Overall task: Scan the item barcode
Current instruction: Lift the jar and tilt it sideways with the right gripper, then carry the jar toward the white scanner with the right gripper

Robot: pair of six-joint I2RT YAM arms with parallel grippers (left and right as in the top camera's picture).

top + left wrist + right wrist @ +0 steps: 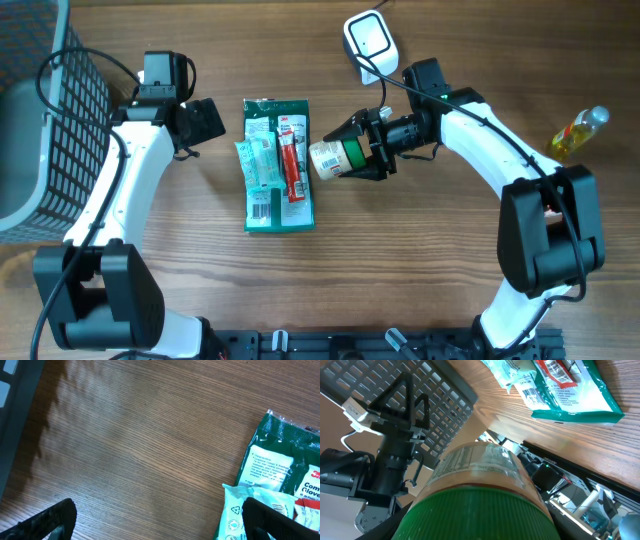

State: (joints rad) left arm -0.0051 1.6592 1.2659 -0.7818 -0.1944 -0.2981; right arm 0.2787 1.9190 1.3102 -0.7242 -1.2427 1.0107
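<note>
A jar with a green lid (335,158) hangs on its side above the table, just right of the packets. My right gripper (354,157) is shut on it at the lid end. In the right wrist view the green lid (475,515) and the jar's printed label (480,467) fill the foreground. A white handheld scanner (368,40) lies at the table's far edge, behind the jar. My left gripper (205,120) stands open with nothing in it, left of the packets. Its fingertips (50,521) straddle bare wood in the left wrist view.
A green packet (278,165) with smaller packets on top lies mid-table, also seen at the right of the left wrist view, green packet (285,455). A dark wire basket (60,120) stands at the left. A yellow bottle (578,130) lies at the far right.
</note>
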